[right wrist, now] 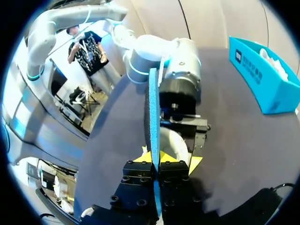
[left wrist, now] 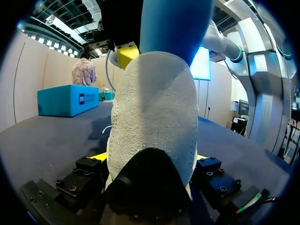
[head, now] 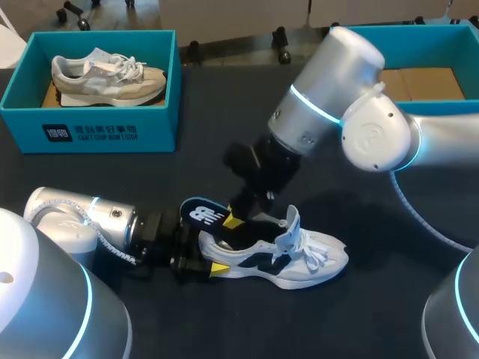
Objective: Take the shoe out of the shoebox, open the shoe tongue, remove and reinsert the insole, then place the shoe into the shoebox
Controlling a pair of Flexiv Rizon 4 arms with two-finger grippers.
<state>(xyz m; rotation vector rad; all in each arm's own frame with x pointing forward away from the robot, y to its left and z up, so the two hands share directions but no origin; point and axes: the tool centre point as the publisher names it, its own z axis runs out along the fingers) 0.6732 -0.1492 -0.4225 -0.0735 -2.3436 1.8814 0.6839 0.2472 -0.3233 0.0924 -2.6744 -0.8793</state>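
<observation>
Head view, white sneaker (head: 299,258): stands upright on the dark table, out of the box, toe pointing away from my left arm.
Head view, left gripper (head: 213,258): clamps the heel from both sides, probably to steady the shoe while the insole is worked.
Head view, right gripper (head: 238,219): comes down over the shoe's opening, pinching the blue insole (head: 198,213). The insole's heel end sticks out above the collar.
Head view, teal shoebox (head: 90,134): stands at the far left of the table, well apart from the work, with a beige sneaker (head: 105,75) inside.
Left wrist view, heel (left wrist: 154,108): fills the space between my fingers. A yellow fingertip (left wrist: 101,156) shows on each side, pressed against it, so the hold looks firm.
Left wrist view, insole: rises above the heel, with the other gripper's yellow tip just beside it.
Right wrist view, insole: seen edge-on, squeezed between fingers pressed nearly together. The thin pinch suits sliding it along the shoe.
Right wrist view, stage: the insole is partly out. I cannot tell whether it is leaving or going back in.
</observation>
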